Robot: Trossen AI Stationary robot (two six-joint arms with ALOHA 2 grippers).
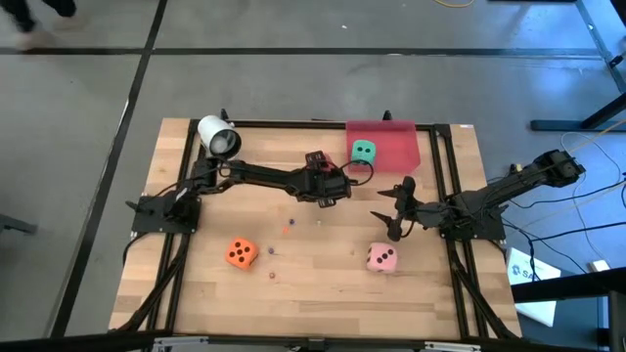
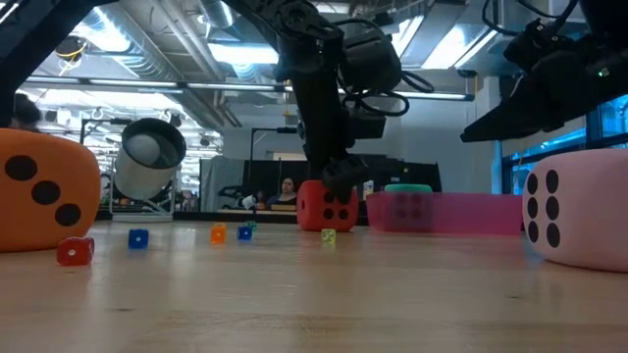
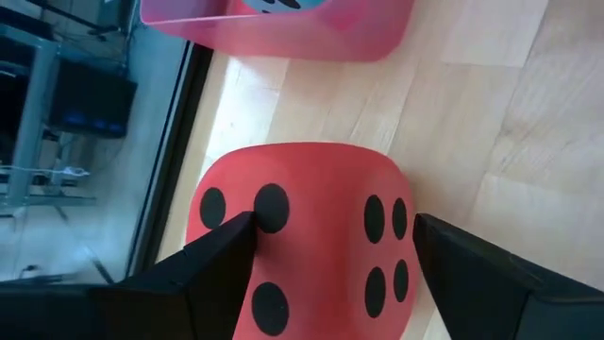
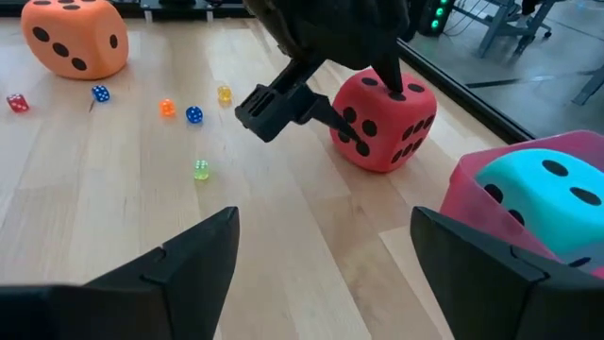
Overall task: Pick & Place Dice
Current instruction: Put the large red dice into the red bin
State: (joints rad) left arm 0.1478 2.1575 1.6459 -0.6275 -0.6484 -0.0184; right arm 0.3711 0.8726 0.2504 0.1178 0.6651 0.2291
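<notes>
- Left gripper (image 3: 326,250) straddles the red die (image 3: 302,236) on the tabletop (image 1: 313,274), 1 finger on each side, not clamped.
- Right gripper (image 1: 394,210) hangs released near the pink die (image 1: 381,258).
- Green die (image 1: 364,152) sits in the tray (image 1: 396,147); orange die (image 1: 242,254) lies apart.

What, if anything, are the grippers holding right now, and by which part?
The left gripper straddles the red die at two opposite side faces; a firm grip cannot be told. The right gripper holds nothing.
</notes>
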